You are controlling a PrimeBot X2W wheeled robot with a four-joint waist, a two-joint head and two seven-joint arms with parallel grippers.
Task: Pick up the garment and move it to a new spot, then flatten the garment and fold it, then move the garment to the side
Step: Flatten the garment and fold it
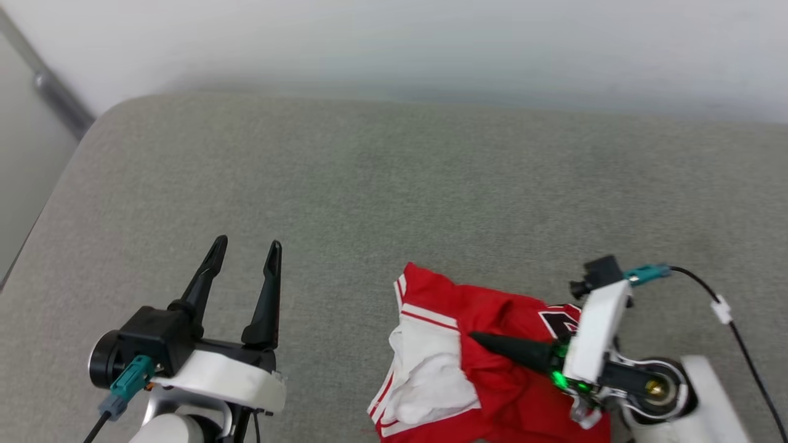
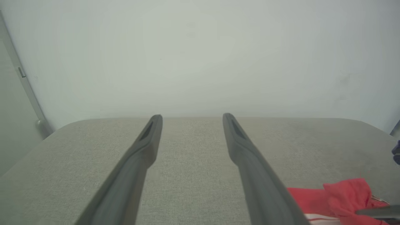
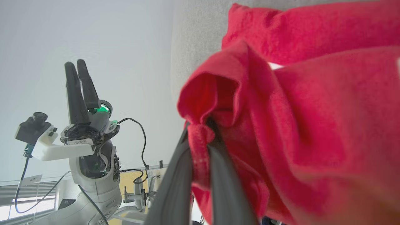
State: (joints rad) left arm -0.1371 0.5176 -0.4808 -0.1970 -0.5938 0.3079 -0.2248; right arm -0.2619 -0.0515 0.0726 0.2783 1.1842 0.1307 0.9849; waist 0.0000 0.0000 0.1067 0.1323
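Right hand (image 1: 476,338) clenched on the red shirt (image 1: 492,307) at five o'clock, left hand (image 1: 248,243) spread wide at seven, wall (image 1: 394,43) beyond the desk (image 1: 394,184).

- The right gripper (image 3: 200,131) rises from the bottom edge, its two dark fingers pinched together on a bunched fold of the red garment (image 3: 312,125).
- The garment drapes over the fingertips and spreads across the right of the view, against a grey fabric surface (image 3: 197,47).
- At the left, the left gripper (image 3: 75,64) points upward, with a small black camera (image 3: 32,125) on a white bracket beside it.
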